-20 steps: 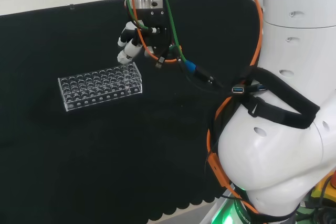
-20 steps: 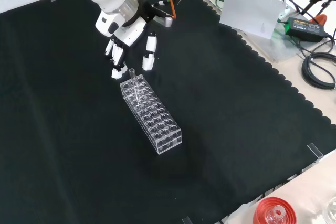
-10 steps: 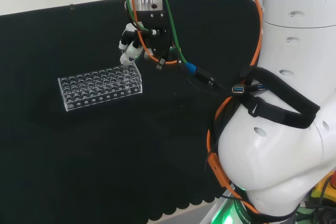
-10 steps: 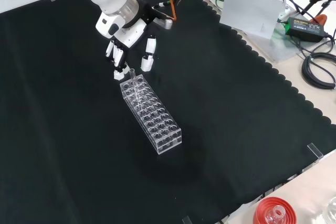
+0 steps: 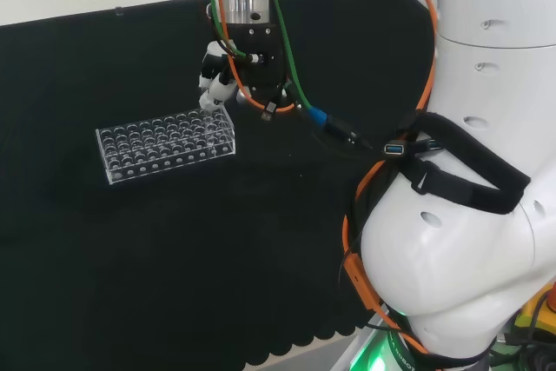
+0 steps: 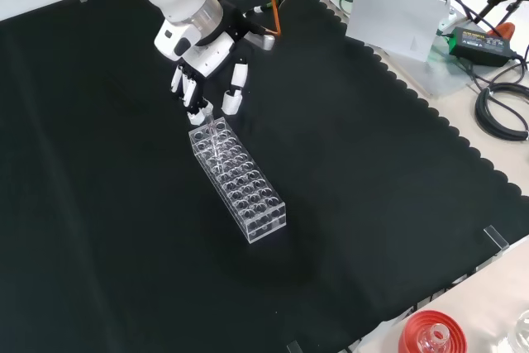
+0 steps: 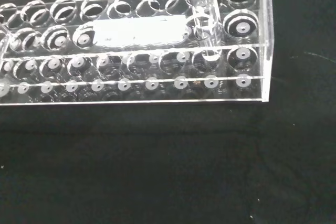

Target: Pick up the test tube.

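Test tube (image 6: 210,124) upright in rack (image 6: 240,183); hand (image 6: 207,68) above, fingers relaxed.

clear glossy rack (image 6: 236,185), matt black cloth (image 6: 372,163)

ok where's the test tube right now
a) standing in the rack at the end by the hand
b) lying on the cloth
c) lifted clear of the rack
a: the tube stands upright in a hole one in from the end of the rack, with the hand just above that end.
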You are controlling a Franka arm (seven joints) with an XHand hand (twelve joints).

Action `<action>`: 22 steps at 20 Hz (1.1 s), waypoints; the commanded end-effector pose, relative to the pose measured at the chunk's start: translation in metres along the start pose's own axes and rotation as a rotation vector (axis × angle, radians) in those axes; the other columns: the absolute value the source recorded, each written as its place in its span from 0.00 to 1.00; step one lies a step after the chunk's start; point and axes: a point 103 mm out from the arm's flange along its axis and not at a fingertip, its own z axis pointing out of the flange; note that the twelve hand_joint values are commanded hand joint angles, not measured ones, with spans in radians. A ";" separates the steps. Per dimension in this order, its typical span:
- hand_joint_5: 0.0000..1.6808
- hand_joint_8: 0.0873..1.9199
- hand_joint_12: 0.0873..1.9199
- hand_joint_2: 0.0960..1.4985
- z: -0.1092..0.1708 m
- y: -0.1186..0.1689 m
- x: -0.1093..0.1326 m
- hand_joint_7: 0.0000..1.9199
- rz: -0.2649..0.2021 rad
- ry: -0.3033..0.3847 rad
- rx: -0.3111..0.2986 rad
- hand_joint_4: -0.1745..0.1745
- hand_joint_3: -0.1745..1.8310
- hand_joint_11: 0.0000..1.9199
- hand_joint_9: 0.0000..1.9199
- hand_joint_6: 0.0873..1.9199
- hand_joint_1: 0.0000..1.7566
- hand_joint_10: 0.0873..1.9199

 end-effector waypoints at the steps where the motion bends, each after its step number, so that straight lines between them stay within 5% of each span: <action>1: 0.34 0.35 0.71 0.63 -0.001 0.010 0.009 0.50 -0.016 -0.004 -0.007 0.09 0.00 0.26 0.47 0.35 0.60 0.34; 8: 0.38 0.35 0.70 0.63 -0.007 0.014 0.012 0.54 -0.031 -0.014 -0.040 0.03 0.00 0.29 0.49 0.36 0.62 0.33; 15: 0.56 0.23 0.65 0.62 -0.008 0.013 0.015 0.70 -0.025 -0.045 -0.077 0.00 0.00 0.38 0.60 0.31 0.69 0.26; 18: 0.71 0.23 0.63 0.65 -0.010 0.013 0.017 0.68 -0.023 -0.061 -0.096 0.00 0.05 0.42 0.66 0.26 0.73 0.24; 22: 0.72 0.23 0.61 0.64 -0.012 0.013 0.019 0.72 -0.013 -0.091 -0.130 0.00 0.06 0.46 0.68 0.23 0.79 0.19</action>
